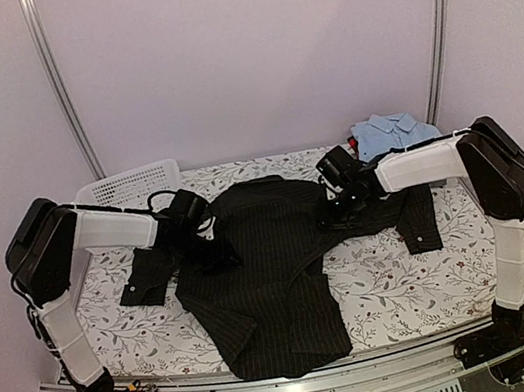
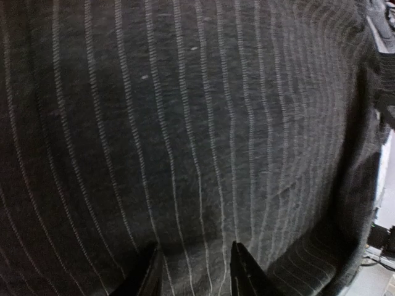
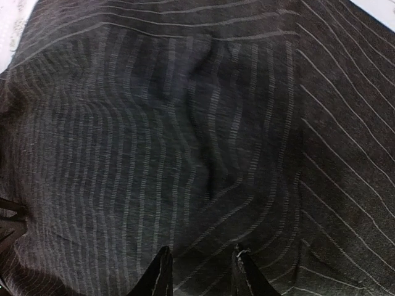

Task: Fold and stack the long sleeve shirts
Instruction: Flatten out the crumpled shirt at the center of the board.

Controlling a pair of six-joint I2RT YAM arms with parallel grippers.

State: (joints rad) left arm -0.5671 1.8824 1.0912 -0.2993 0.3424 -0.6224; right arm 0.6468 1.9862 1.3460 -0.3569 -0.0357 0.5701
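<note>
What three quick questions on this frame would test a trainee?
1. True or false: the light blue shirt lies on top of the black pinstriped shirt.
2. Where on the table is the white mesh basket? A) far left corner B) far right corner C) near edge
3. Fill in: the left gripper and the right gripper are both at the ___ shirt.
Key: 1 false, it sits apart at the far right; 2 A; 3 black.
</note>
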